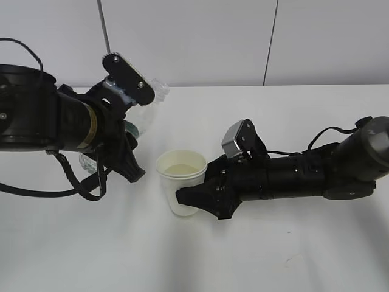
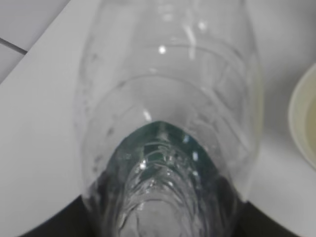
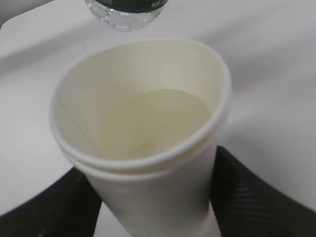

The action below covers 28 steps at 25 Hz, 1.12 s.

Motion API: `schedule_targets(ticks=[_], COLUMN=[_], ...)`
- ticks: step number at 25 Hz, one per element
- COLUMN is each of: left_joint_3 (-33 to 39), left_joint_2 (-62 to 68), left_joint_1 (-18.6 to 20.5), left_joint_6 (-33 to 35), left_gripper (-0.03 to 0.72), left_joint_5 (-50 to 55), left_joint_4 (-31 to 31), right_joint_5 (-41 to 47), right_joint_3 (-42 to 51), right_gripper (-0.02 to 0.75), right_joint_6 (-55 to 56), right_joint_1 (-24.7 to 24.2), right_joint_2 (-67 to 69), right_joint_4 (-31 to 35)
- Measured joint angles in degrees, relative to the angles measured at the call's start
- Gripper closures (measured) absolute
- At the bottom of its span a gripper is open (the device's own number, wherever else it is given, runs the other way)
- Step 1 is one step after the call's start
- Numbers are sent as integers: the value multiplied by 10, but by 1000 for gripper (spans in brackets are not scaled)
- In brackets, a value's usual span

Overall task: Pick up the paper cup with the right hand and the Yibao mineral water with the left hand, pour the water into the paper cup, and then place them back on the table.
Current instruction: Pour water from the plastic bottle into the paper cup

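Right claw (image 1: 193,198): clamped on the cup (image 1: 180,181), one black finger on each side of its lower wall, the arm lying low along the table (image 1: 273,255).
Cup: upright between those fingers with its rim just above them; pale liquid lies in the bottom (the right wrist view shows it plainly). Whether its base touches the table I cannot tell.
Ahead of the right claw: the bottle's (image 3: 127,12) ribbed clear end and a strip of green label hang just beyond the cup's far rim, not over its mouth.
Left claw (image 1: 124,112): closed on the bottle (image 1: 143,106), which lies tilted in its grip, the neck poking out past the upper finger toward the back wall.
Bottle from the left wrist: clear ribbed plastic fills the view, green label near the fingers, the cup's rim (image 2: 303,118) off to the right edge.
Stage, as I judge it: water is in the cup and the bottle sits beside it, not above, so the pour looks finished and setting down is due.
Doing it well: lower the cup straight, level, and part the fingers only once the base rests flat.
Bottle: turn it upright first (it has no cap that I can see), then lower it well apart from the cup.
Risk: squeezing the thin cup harder could spill it.
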Motion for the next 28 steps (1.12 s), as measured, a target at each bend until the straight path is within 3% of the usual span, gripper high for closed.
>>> schedule_targets(ticks=[5,14,28], left_joint_3=[0,0,0], left_joint_2=[0,0,0], left_joint_1=[23,61,207], left_joint_6=[-67,-126,-136], left_gripper=[384,384,384], left_joint_5=[-26,-110,-364], left_joint_4=[2,6,29], right_joint_5=[0,0,0], right_joint_3=[0,0,0], right_gripper=[240,241,241], right_joint_6=[0,0,0], right_joint_1=[0,0,0], right_joint_2=[0,0,0], right_joint_4=[0,0,25])
